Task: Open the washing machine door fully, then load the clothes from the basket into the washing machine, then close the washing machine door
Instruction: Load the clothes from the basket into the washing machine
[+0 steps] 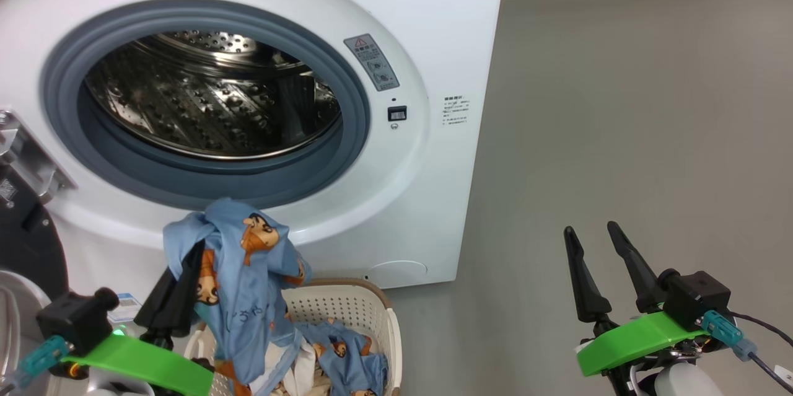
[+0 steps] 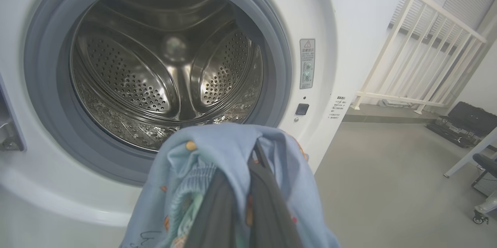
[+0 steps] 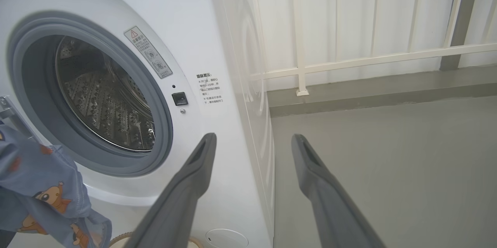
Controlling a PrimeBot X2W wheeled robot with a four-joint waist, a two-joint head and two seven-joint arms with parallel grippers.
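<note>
The washing machine (image 1: 433, 12) fills the head view from 9 to 1 o'clock. Its steel drum (image 1: 210, 98) is bare and open inside the grey-blue seal (image 1: 62, 105). The washing machine door (image 1: 28, 247) is swung aside at 9 o'clock with just an edge of its black ring in frame, so the opening step looks done and loading is the step in hand.

The basket (image 1: 372, 315) stands on the floor (image 1: 619, 136) at 6 o'clock, just below the machine's front, with more of the clothes (image 1: 347, 352) lying in it. One light-blue printed garment (image 1: 241, 272) hangs at 7 o'clock, lifted above the basket rim, with its lower end trailing down into the basket.

The left jaws are closed tight on that garment, and cloth is draped over both fingers. The right jaws, at 4 o'clock over the floor, stand wide apart and hold nothing.

To do this step well, I judge the garment should rise toward 11 o'clock until its tail clears the basket rim and the seal's lower lip. It should then go deep past the seal before release. The tail may drag a second piece along or catch on the lip.
</note>
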